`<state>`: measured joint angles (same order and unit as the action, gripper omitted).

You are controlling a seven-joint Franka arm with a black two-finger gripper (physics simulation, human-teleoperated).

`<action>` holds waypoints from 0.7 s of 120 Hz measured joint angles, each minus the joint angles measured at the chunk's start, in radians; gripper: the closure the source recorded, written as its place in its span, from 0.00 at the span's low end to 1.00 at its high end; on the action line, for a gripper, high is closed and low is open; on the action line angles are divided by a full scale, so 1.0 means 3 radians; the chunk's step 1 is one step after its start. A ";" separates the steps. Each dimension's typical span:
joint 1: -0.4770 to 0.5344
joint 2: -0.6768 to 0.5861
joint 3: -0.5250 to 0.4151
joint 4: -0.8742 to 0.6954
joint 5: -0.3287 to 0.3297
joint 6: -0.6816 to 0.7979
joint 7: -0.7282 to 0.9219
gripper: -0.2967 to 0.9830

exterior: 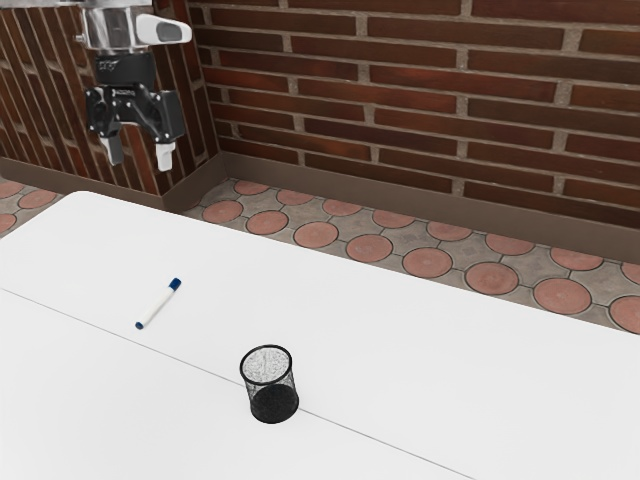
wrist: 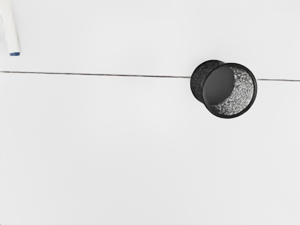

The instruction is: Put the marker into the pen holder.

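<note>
Nearest in the exterior view, the pen holder (exterior: 274, 403) stands upright on the white worktop (exterior: 450, 380), straddling the thin seam (wrist: 93, 74) that runs across it. It is a black mesh cup with its mouth facing up, and there is no marker in it; the wrist view, looking down past the rim, also finds nothing inside. A little farther back, towards the exterior view's left, the marker (exterior: 157, 305) lies flat on the worktop, well apart from the holder and on the far side of the seam. Its barrel is white, its blue cap points away from the seam and its small blue tail end towards it. Beyond and above the marker is the gripper (exterior: 139, 158), raised high with its fingers pointing down and spread apart, with nothing between them. Behind everything are the tiled floor (exterior: 370, 248) and the brick wall (exterior: 400, 90). As for progress, the holder is upright and ready to receive, but the handling itself is all left: neither the grasp nor the placing is done. I judge the step in hand to be the approach to the marker. What remains is to come down over the barrel, close on it, lift it, tilt it towards vertical, carry it above the open mouth, lower one end inside and let go without tipping the cup.
</note>
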<state>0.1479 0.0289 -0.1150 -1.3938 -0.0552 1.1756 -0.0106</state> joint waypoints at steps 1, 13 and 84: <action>0.0003 0.0004 0.0000 -0.0006 0.0005 0.0039 0.0001 0.23; 0.0051 0.0000 0.0018 -0.0176 0.0052 0.0426 0.0014 0.23; 0.0143 0.0721 0.0901 -0.1963 0.0175 0.2355 0.0011 0.23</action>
<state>0.1908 0.2452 0.1554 -1.9825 -0.0026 1.8822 -0.0072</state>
